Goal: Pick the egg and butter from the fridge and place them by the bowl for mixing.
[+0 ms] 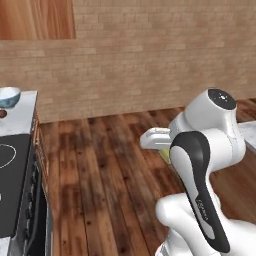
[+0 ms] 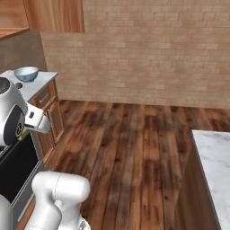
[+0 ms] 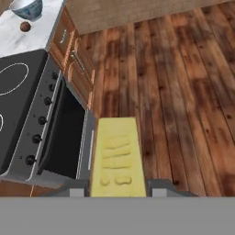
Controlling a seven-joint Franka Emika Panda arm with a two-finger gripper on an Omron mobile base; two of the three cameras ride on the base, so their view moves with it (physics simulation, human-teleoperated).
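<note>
The butter (image 3: 117, 156), a pale yellow elongated block, sticks out between my gripper's (image 3: 118, 186) two fingertips, which are shut on it, above the wooden floor just beside the oven. A sliver of the butter (image 1: 164, 152) shows under my white hand in the left base view. The bowl (image 3: 27, 8) (image 1: 9, 96) (image 2: 26, 73) stands far off on the pale counter past the stove. A small dark brown round thing (image 3: 25, 26) lies next to it; I cannot tell whether it is the egg. The fridge is out of view.
A black cooktop (image 3: 18, 92) with an oven (image 3: 64, 133) below it lies left of the gripper. Wooden drawers (image 3: 73, 55) stand beyond the oven. A white marble counter (image 2: 215, 161) is at the right. Open wooden floor (image 2: 130, 134) reaches to the brick wall.
</note>
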